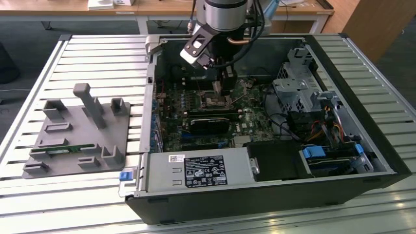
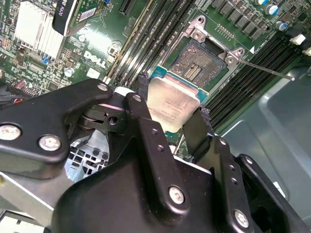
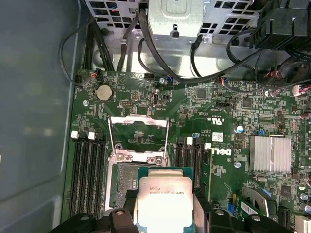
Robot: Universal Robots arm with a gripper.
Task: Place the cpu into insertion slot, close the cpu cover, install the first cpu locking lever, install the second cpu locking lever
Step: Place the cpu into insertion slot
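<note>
My gripper [image 2: 170, 110] is shut on the cpu [image 2: 171, 103], a flat square chip with a dull silver top, held by its two opposite edges between black fingers [image 2: 197, 127]. It hangs just above and partly over the insertion slot [image 2: 197, 65], whose dark contact field lies bare in the green motherboard. In the first wrist view the cpu [image 3: 165, 196] overlaps the insertion slot [image 3: 124, 182], and the cpu cover [image 3: 138, 120] stands swung open beyond it. A thin locking lever [image 2: 266, 71] sticks out sideways. In the exterior view the gripper [image 1: 221, 87] reaches down into the open computer case, over the slot [image 1: 217, 101].
Black memory slots [image 3: 90, 170] flank the socket on both sides. A finned heatsink [image 3: 269, 154], cables [image 3: 194, 73] and a metal drive cage [image 1: 295, 90] sit nearby. The case wall [image 3: 34, 121] rises close by. A grey fixture [image 1: 81, 131] lies on the slatted table at the exterior view's left.
</note>
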